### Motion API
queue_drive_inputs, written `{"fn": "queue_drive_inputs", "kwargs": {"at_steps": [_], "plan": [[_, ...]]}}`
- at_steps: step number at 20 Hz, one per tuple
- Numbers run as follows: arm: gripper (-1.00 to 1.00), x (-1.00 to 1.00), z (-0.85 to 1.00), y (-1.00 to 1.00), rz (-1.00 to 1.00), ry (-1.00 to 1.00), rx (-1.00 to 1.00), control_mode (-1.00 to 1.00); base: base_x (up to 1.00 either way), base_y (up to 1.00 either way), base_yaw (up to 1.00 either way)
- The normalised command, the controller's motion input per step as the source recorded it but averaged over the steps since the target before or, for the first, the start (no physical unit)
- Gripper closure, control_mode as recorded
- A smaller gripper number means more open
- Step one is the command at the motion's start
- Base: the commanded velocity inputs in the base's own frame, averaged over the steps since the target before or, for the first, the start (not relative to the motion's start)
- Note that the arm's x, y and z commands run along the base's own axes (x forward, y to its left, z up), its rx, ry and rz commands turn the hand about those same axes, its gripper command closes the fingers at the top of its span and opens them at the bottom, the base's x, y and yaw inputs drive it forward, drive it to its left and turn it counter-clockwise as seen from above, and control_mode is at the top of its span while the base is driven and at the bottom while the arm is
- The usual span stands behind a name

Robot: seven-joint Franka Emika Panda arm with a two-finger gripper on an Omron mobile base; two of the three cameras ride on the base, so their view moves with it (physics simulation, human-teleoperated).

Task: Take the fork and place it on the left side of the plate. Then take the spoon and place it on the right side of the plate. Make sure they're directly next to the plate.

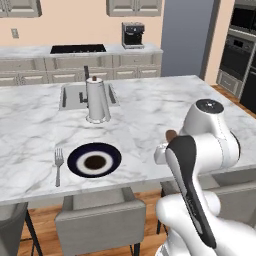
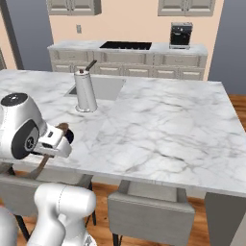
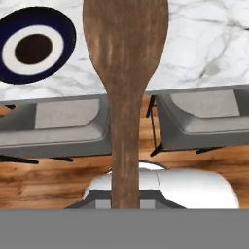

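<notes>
My gripper [image 2: 58, 138] is shut on the brown wooden spoon [image 3: 125, 73] and holds it in the air above the counter's near edge, right of the plate. In the hand view the spoon runs up the middle, its oval bowl at the top. Its tip [image 1: 171, 135] peeks out past my white arm. The round navy-rimmed plate [image 1: 94, 160] lies flat on the marble counter near the front edge, and the plate [image 3: 33, 46] also sits at the upper left of the hand view. The silver fork [image 1: 58, 164] lies just left of the plate, tines pointing away.
A tall silver pot [image 1: 97, 100] stands behind the plate beside the sink [image 1: 70, 97]. Grey chairs [image 1: 97, 220] are tucked under the counter's front edge [image 1: 75, 192]. A coffee machine [image 1: 133, 35] sits on the far counter.
</notes>
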Motion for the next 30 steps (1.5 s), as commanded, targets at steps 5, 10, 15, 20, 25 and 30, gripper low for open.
{"fn": "queue_drive_inputs", "kwargs": {"at_steps": [5, 10, 15, 20, 25, 30], "plan": [[1.0, 1.0, -0.29, 0.28, 0.05, 0.19, 0.0, -1.0, 0.0, 0.0, 0.0], [1.0, 0.93, -0.62, 0.26, 0.08, 0.12, -0.02, -1.0, 0.0, 0.0, 0.0], [1.0, 0.56, -0.77, 0.2, 0.04, 0.0, -0.03, -1.0, 0.0, 0.0, 0.0], [1.0, 0.32, -0.49, 0.05, 0.0, -0.02, 0.0, -1.0, 0.0, 0.0, 0.0], [1.0, 0.34, -0.38, 0.0, 0.0, -0.02, 0.0, -1.0, 0.0, 0.0, 0.0], [1.0, 0.46, -0.33, 0.0, 0.0, 0.0, 0.0, -1.0, 0.0, 0.0, 0.0]]}}
